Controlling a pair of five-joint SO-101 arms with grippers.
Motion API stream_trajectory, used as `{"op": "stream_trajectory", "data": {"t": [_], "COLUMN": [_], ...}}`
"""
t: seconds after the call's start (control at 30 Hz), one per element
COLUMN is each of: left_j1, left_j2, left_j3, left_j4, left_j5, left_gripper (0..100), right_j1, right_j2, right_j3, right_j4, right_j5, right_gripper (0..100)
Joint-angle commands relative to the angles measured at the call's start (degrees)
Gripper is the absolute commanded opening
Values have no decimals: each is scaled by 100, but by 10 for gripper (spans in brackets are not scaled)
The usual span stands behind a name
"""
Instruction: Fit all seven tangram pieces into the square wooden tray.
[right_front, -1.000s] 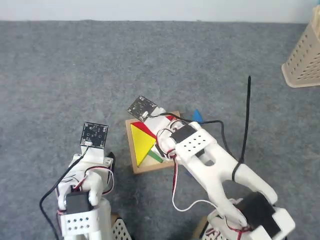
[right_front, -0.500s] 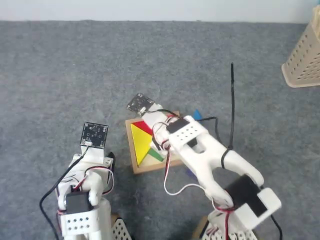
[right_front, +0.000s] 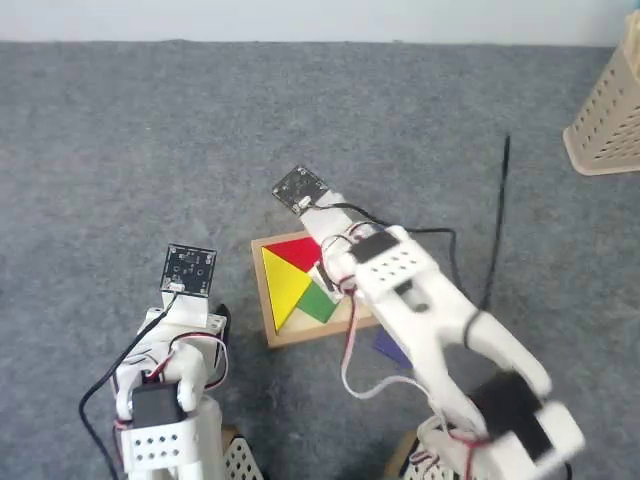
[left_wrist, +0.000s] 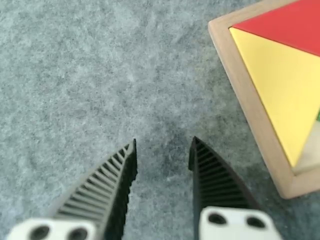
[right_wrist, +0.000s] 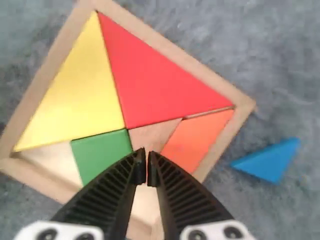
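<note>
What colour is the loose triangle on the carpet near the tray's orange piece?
The triangle is blue; clearest in the right wrist view.

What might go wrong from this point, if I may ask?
The right gripper, fingers shut, hangs over the small brown triangle between the green piece and orange piece; pushing down there might dislodge them. The blue triangle lies flat on the carpet outside the tray, so gripping it may be awkward.

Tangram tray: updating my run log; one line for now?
tray: red, yellow, green, orange, brown in | blue triangle: outside | right gripper: shut above tray | left gripper: open
</note>
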Motion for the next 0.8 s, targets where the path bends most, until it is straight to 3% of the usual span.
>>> {"op": "stream_trajectory", "data": {"t": [0.0, 0.27, 0.57, 0.77], "left_j1": [0, 0, 0, 0], "left_j2": [-105, -105, -105, -105], "left_j3": [-66, -66, -66, -66], "left_j4": [35, 35, 35, 35], "left_j5": [-9, -9, -9, -9], "left_gripper": [167, 167, 167, 167], "right_j1": [444, 1473, 1552, 1640], "right_j2": [-1156, -980, 971, 2299], "right_j3": [158, 237, -1345, -2479], "right_j4": [75, -224, 154, 251], "right_j5": [-132, -132, -615, -1169], "right_gripper": [6, 9, 14, 132]}}
